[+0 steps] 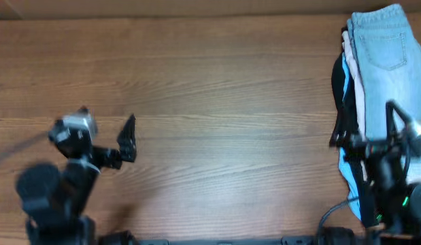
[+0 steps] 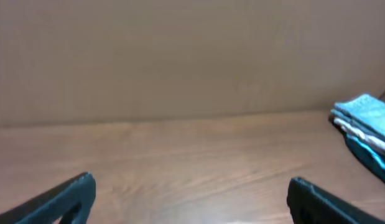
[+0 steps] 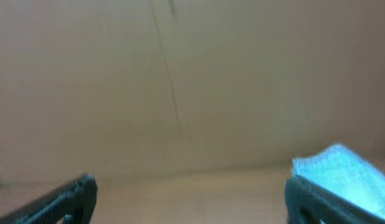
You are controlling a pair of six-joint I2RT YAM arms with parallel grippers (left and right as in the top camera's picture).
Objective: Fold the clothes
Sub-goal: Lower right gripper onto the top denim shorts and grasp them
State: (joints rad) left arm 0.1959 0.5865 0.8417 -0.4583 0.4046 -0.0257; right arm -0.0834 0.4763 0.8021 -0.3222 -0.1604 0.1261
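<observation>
Left fingers (image 2: 61, 200) gape wide and empty over the worktop (image 1: 217, 88). The right fingers (image 3: 329, 202) gape too, holding nothing, over the clothes (image 1: 353, 88) piled at its right edge. Likely a pick-up step: the top denim shorts (image 1: 383, 47) need grasping and dragging centreward.

At the frame's right edge, the denim shorts (image 1: 383, 51) are faded light blue, topping beige shorts (image 1: 357, 76), a black garment (image 1: 338, 83) and a sky-blue garment (image 1: 346, 167). The table (image 1: 217, 82) is warm brown with horizontal wood grain; the left gripper (image 2: 191, 183) and right gripper (image 3: 189, 183) are black
</observation>
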